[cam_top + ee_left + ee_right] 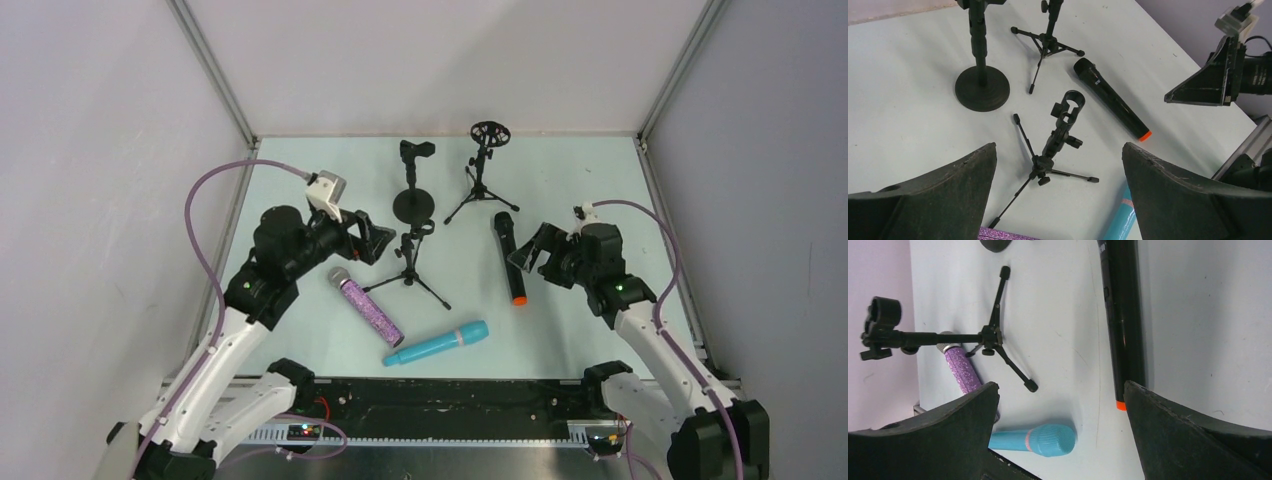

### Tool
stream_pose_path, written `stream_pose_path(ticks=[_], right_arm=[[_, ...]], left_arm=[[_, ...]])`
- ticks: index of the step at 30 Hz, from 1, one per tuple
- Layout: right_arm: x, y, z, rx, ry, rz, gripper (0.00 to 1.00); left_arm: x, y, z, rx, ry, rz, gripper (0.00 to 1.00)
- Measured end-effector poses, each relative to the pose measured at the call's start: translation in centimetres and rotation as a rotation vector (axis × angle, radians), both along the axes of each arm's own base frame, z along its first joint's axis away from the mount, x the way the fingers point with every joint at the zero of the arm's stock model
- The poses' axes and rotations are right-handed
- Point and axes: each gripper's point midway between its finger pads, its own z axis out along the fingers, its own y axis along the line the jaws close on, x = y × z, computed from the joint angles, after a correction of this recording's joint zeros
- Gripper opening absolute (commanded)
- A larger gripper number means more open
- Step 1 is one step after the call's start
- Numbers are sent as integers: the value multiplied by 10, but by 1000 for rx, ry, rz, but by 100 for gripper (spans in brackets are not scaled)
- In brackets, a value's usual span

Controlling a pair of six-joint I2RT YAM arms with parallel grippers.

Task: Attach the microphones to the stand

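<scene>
Three mics lie on the table: a purple glitter one (365,305), a turquoise one (437,344) and a black one with an orange end (508,257). Three black stands are upright: a round-base stand (414,190), a tripod with a ring mount (485,170) and a small tripod with a clip (412,262). My left gripper (378,240) is open and empty just left of the small tripod (1058,145). My right gripper (525,255) is open and empty beside the black mic (1123,330), with the turquoise mic head (1048,440) below it.
Grey enclosure walls and metal frame posts (215,85) border the table on three sides. A black rail (440,400) runs along the near edge between the arm bases.
</scene>
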Motion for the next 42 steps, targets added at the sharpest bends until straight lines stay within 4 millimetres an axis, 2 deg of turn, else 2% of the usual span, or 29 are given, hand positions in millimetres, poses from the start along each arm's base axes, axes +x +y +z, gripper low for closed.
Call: stream_pose_path(ticks=[4,9,15,22,26,31,37,42], right_arm=[[-3,-3,13,0,-50,-4,100],[-8,-7,10,-32,-48,5,100],[-12,-10,-3,-97,2,45,100],[-12,-5,-6,-98,20,113,100],[-10,-1,-7,-80,25,132,100],[-9,1,-13,-66,49,148,100],[-6,5,-9,-46,27,178,100],[-1,8,-10,-29,26,191,100]], left_arm=[[-7,-2,-11,-3,10,-24,98],[-10,-3,-20,3,35,-39,98],[-15,-8,-7,-15,11,-79,98],[-20,-19,16,32,-66,-195,98],[-18,-20,17,67,-77,-220,98],[-7,-25,3,108,-24,-237,97],[14,-34,-31,150,108,-234,96],[26,-43,-55,180,199,-240,100]])
